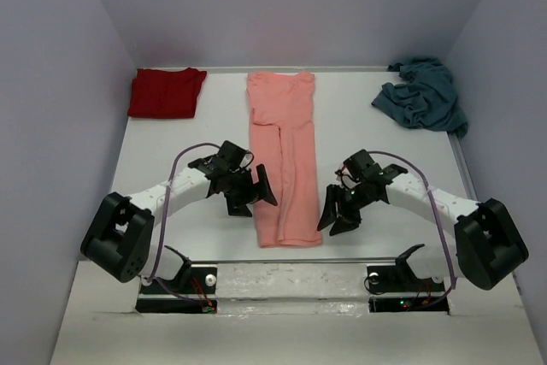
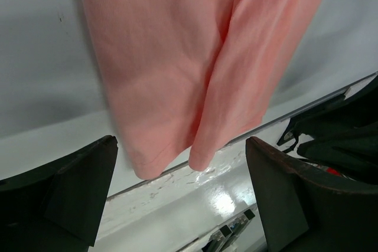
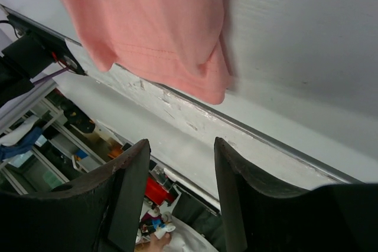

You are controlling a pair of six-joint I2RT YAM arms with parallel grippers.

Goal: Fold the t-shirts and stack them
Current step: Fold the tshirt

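Observation:
The salmon-pink t-shirt (image 1: 285, 160) lies as a long narrow strip down the middle of the table, its hem near the front edge. My left gripper (image 1: 250, 196) hovers open just left of the strip's lower part. My right gripper (image 1: 338, 215) hovers open just right of it. In the left wrist view the pink hem (image 2: 177, 57) hangs ahead of the wide-open gripper (image 2: 181, 157), which holds nothing. In the right wrist view the hem corner (image 3: 153, 22) lies beyond the empty gripper (image 3: 181, 151). The dark red t-shirt (image 1: 167, 93) sits folded at the back left. The teal-blue t-shirt (image 1: 421, 96) lies crumpled at the back right.
A metal strip (image 1: 291, 261) marks the table's front edge, close below the pink hem. Pale walls (image 1: 51, 126) enclose the table on three sides. Both arm bases (image 1: 120, 237) stand at the near corners, with cables looping over the arms.

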